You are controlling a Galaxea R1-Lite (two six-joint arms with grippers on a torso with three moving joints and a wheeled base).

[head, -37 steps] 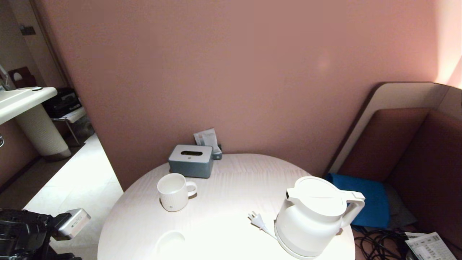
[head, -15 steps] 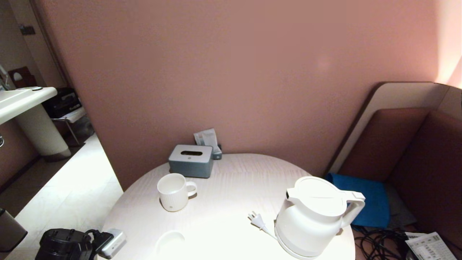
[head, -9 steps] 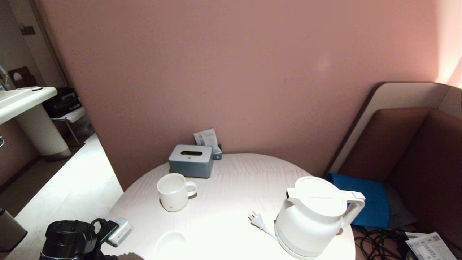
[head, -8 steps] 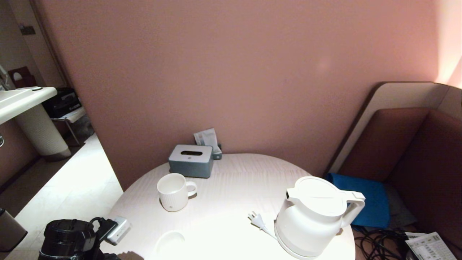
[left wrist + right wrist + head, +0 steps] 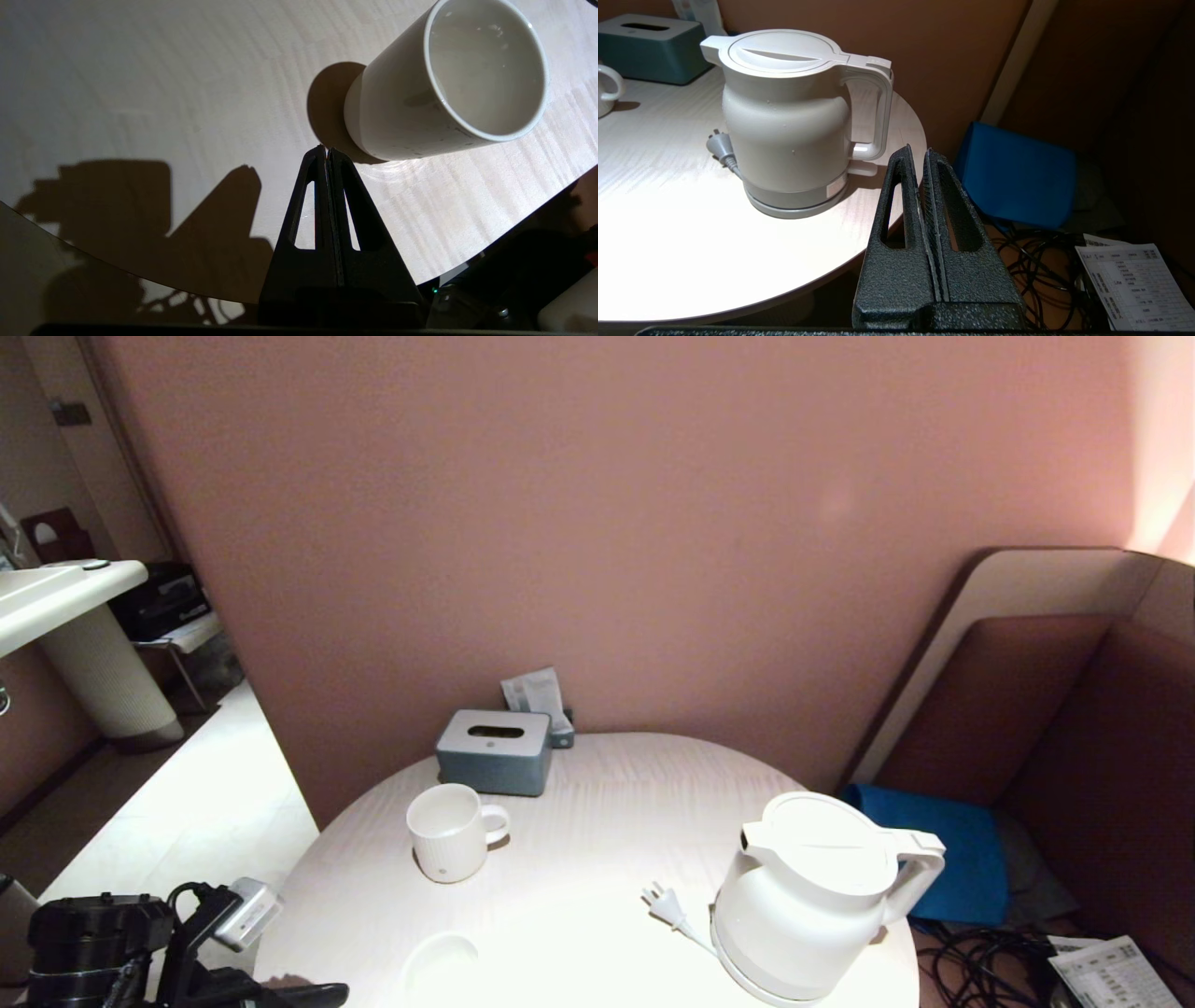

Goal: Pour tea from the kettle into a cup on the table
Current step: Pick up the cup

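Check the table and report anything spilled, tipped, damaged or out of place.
Nothing spilled or tipped. The kettle stands upright on its base, lid shut, its plug lying loose on the table, not connected. The cup stands upright near the front edge.

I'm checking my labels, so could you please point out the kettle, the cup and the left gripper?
kettle (image 5: 803, 905): head view, body.
cup (image 5: 397, 114): left wrist view, outer wall.
left gripper (image 5: 325, 151): left wrist view, shut fingertips.
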